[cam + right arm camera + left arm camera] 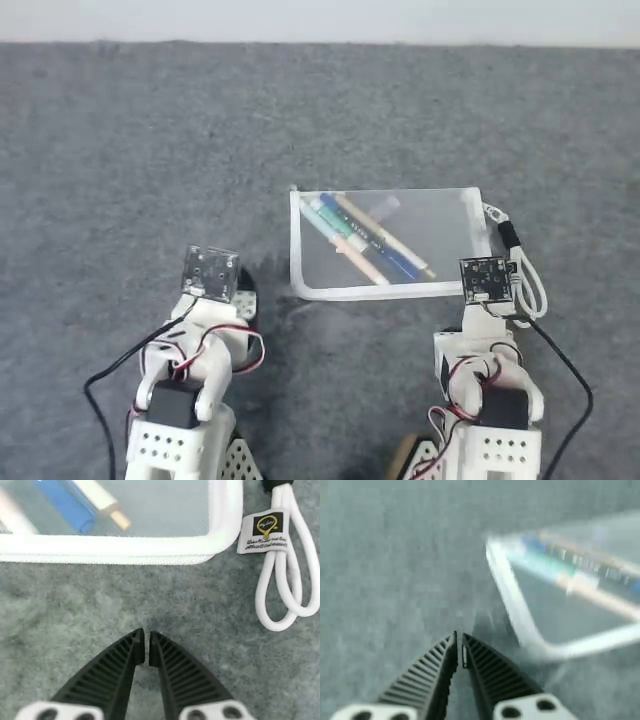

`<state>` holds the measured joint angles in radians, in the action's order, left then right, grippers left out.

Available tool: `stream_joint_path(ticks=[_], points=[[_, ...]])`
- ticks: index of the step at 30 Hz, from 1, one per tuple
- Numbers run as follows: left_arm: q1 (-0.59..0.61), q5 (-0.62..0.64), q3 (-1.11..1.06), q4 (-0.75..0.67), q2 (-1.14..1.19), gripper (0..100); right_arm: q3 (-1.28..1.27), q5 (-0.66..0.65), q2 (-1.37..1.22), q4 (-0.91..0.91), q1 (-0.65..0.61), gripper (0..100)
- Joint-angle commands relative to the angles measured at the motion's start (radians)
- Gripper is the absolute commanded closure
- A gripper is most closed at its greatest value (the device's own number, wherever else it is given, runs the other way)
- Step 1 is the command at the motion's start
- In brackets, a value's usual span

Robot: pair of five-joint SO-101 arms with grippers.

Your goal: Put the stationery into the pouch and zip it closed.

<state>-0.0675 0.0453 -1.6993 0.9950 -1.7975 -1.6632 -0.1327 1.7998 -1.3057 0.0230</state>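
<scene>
Looks done: stationery (pixel 365 238) inside pouch (pixel 370 292) at 3 o'clock of table (pixel 150 150) centre, zip seemingly closed, left claw (pixel 459 640) at its 8 o'clock, right claw (pixel 146 636) at 5, both pinched empty.

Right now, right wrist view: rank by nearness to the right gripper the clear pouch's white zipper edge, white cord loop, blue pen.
1. White zipper edge, straight ahead.
2. White cord loop, to one side.
3. Blue pen, inside the pouch.
</scene>
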Motion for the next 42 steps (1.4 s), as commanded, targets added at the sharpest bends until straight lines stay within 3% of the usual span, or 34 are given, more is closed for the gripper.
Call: stream_joint_path(ticks=[1, 11, 15, 42], points=[[-0.003, -0.011, 0.013, 0.112, -0.008, 99, -0.020, -0.008, 0.019, -0.007, -0.004, 99.0], [0.002, -0.006, 0.013, 0.152, -0.009, 99, -0.020, -0.008, 0.019, -0.007, -0.004, 99.0], [-0.006, -0.006, 0.013, 0.259, -0.009, 99, -0.020, -0.008, 0.019, -0.005, -0.004, 99.0], [-0.006, -0.006, 0.013, 0.264, -0.015, 99, -0.020, -0.009, 0.019, -0.005, -0.004, 99.0]])
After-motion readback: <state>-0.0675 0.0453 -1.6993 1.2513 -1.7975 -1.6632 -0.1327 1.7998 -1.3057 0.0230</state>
